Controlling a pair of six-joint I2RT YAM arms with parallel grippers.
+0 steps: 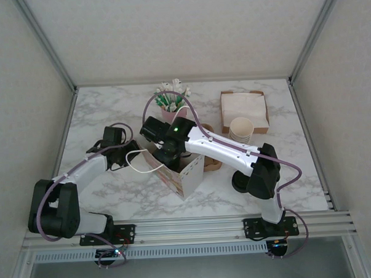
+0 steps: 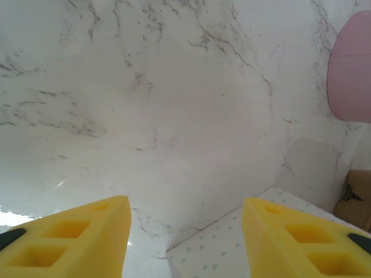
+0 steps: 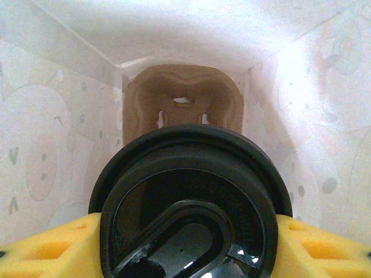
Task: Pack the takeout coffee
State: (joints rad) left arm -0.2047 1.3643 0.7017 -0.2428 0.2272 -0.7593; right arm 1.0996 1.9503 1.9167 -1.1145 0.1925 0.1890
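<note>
Right up against the lens, at the bottom of the right wrist view: black lid of the takeout coffee (image 3: 188, 202), pinched from both sides by the yellow fingers (image 3: 52, 246) of the right gripper (image 3: 186, 249). Clamped on the cup, lid facing the camera. Sunk deep inside the white patterned bag (image 3: 46, 145), with printed walls rising left and right and a brown cardboard carrier (image 3: 182, 98) at the far end, upper middle of the frame. Cannot tell whether cup and carrier touch.

Over to the top view. Reaching from the lower right with the right arm, elbow bent right of centre, forearm stretched leftward across the middle, wrist tipped down into the bag's open mouth.

On to the left arm: folded at lower left, forearm angled up and to the right, ending just beside the bag's left side. Seen from the left wrist, left gripper (image 2: 185, 237) spread apart with nothing between the fingers, low over the marble table (image 2: 145, 116). Bag corner peeking in at the bottom, pink holder (image 2: 351, 69) at the upper right edge.
</note>
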